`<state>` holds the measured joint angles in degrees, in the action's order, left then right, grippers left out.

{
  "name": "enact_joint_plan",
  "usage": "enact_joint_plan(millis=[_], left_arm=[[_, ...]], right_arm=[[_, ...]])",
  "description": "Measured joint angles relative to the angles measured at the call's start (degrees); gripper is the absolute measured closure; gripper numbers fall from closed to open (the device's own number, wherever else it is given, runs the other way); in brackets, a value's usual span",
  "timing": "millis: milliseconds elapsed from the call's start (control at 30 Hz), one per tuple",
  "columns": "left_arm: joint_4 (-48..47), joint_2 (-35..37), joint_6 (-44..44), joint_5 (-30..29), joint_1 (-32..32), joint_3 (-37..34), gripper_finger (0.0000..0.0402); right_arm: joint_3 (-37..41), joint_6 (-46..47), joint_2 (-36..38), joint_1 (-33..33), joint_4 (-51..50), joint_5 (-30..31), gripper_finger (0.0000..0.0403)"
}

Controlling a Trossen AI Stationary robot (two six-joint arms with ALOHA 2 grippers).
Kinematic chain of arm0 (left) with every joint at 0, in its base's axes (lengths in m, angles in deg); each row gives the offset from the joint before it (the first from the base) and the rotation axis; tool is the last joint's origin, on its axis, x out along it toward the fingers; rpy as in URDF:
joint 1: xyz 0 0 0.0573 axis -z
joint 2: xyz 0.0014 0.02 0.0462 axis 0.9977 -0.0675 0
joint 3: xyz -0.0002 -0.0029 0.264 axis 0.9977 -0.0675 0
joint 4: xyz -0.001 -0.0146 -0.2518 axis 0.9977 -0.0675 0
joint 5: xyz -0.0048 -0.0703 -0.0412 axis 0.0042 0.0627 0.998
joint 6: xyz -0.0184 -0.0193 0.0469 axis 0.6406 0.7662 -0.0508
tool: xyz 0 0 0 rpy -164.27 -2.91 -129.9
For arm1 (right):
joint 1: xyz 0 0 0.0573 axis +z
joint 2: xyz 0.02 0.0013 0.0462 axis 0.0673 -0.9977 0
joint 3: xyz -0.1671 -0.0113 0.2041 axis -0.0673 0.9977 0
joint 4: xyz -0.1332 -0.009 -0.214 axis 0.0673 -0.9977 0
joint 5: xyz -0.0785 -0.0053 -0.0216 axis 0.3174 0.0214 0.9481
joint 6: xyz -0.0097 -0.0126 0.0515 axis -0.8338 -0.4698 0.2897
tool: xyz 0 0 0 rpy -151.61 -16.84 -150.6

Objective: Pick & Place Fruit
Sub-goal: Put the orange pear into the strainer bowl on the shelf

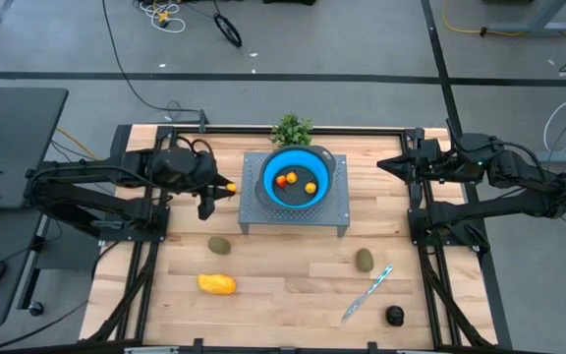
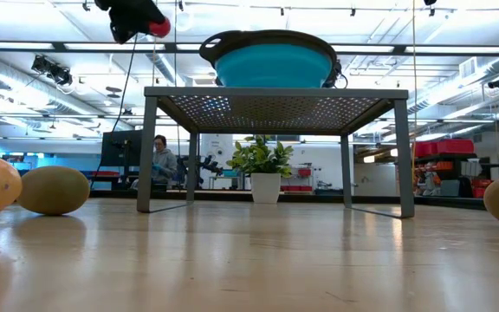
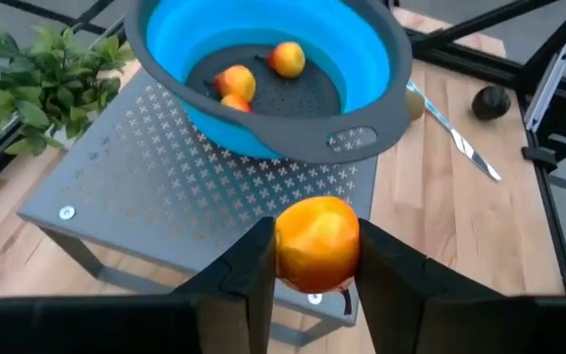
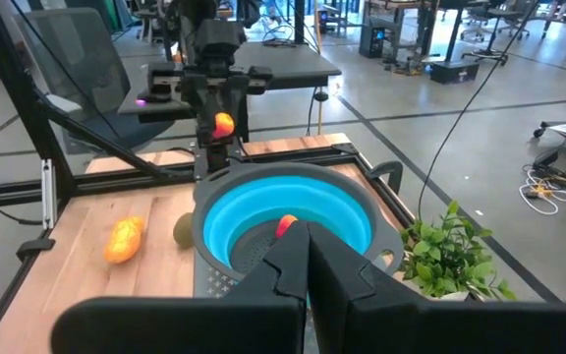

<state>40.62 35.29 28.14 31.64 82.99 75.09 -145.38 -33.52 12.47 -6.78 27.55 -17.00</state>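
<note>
left gripper [image 3: 314,285], fingers clamped on a small orange fruit [image 3: 317,243], hovers beside the blue colander [image 1: 297,177], mid-carry; next, likely over the rim and release; right fingers together, idle.

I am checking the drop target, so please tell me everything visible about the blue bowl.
The blue bowl is a round colander with a dark grey rim and handles and a perforated dark bottom. It stands upright on the grey perforated metal stand, beside the green plant. Three small orange fruits lie inside. No gripper touches it.
</note>
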Motion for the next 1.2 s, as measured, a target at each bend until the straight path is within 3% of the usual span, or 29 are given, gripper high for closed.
enact_joint_plan(millis=[567,1200], left_arm=[[27.3,-10.1,-4.3,1.6,-3.3,0.0,0.0276],[34.1,-16.3,-4.7,6.2,-7.2,0.4,0.0272]], right_arm=[[0.0,0.0,0.0,0.0,0.0,0.0,0.0396],[0.0,0.0,0.0,0.0,0.0,0.0,0.0396]])
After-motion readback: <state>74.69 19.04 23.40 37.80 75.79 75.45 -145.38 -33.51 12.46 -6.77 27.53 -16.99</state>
